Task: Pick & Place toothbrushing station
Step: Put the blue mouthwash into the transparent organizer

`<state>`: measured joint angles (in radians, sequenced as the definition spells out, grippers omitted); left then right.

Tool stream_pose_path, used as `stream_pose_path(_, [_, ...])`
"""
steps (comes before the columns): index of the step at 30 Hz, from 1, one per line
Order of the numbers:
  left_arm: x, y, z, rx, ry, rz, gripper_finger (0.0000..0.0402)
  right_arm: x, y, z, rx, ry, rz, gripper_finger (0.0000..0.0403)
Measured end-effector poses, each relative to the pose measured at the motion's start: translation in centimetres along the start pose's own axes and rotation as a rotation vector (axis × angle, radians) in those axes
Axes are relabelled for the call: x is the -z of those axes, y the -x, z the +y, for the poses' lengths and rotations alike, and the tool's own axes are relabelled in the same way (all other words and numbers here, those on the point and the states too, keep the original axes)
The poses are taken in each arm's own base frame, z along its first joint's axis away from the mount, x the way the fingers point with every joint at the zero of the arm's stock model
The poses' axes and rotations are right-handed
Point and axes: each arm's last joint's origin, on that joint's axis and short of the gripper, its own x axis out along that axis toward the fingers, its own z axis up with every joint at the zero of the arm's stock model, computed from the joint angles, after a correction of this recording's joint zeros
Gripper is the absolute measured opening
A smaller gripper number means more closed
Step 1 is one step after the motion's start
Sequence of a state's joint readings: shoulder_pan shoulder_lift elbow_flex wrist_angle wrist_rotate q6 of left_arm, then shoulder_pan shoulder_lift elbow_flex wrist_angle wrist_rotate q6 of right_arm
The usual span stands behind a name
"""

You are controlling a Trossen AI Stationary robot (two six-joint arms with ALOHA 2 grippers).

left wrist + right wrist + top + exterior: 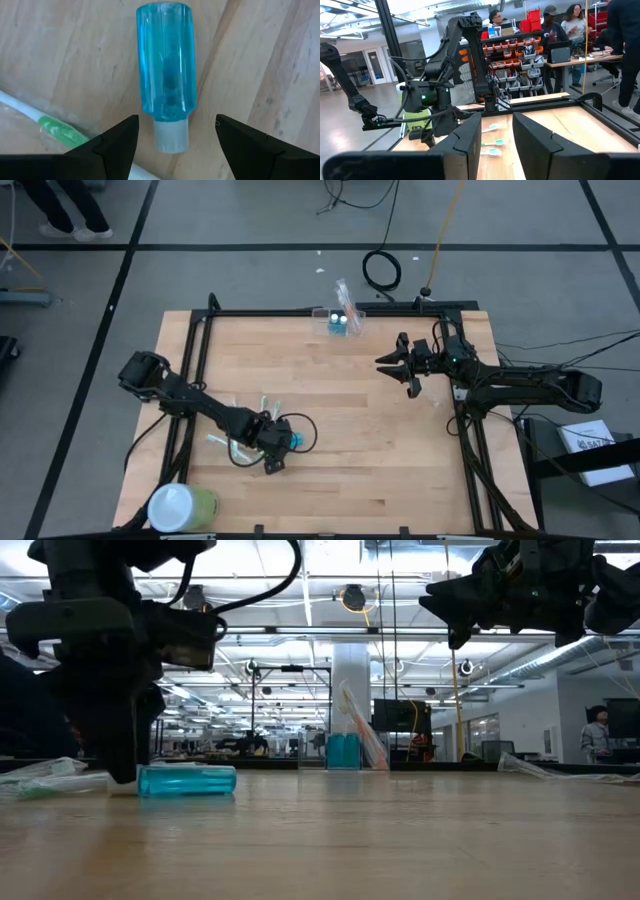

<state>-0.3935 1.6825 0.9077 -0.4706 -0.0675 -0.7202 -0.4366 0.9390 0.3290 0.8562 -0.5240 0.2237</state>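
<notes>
The toothbrushing station (pixel 342 321), a small clear holder with blue items and a wrapped brush leaning in it, stands at the table's far edge; it also shows in the low view (pixel 345 750). My left gripper (pixel 276 446) is open, low over the table near its front left. Its fingers (pixel 117 142) stand on either side of the white cap of a clear blue tube (pixel 165 65) that lies on its side, without touching it. My right gripper (pixel 405 367) is nearly closed and empty, raised over the table's far right, to the right of the station.
Several green-and-white toothbrushes (pixel 240 425) lie by my left gripper; one shows in the left wrist view (pixel 55 127). A big green cylinder with a white lid (pixel 180 506) stands at the front left corner. A black frame (pixel 300 311) runs along the table's edges. People stand beyond the table.
</notes>
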Motion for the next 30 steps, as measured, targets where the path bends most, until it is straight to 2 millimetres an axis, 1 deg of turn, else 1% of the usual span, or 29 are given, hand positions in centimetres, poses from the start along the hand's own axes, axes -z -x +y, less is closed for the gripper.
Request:
stream_pose_path(7, [0.21,0.03,0.14,-0.045,-0.012,-0.005,0.0273,-0.01,0.01,0.00,0.000,0.000,0.000,0.0104])
stream_pose_path(9, [0.24,0.03,0.13,-0.052,-0.017,-0.010,0.0267,-0.01,0.00,0.00,0.000,0.000,-0.001,0.0104])
stream_pose_path(11, [0.23,0.03,0.12,-0.053,-0.020,-0.013,0.0252,-0.01,0.01,0.00,0.000,0.000,0.000,0.0104])
stream_pose_path(17, [0.20,0.03,0.15,-0.058,-0.011,-0.017,0.0188,-0.01,0.00,0.00,0.000,0.000,-0.001,0.0104])
stream_pose_path(20, [0.19,0.03,0.14,-0.056,-0.012,-0.017,0.0165,-0.01,0.00,0.01,-0.001,0.000,0.000,0.0104])
stream_pose_path(25, [0.21,0.03,0.13,-0.053,-0.021,-0.013,0.0140,-0.01,0.00,0.00,-0.001,0.000,0.000,0.0104])
stream_pose_path(30, [0.02,-0.15,0.27,-0.115,-0.044,-0.067,0.0117,-0.01,0.01,0.00,-0.001,0.000,-0.001,0.0104])
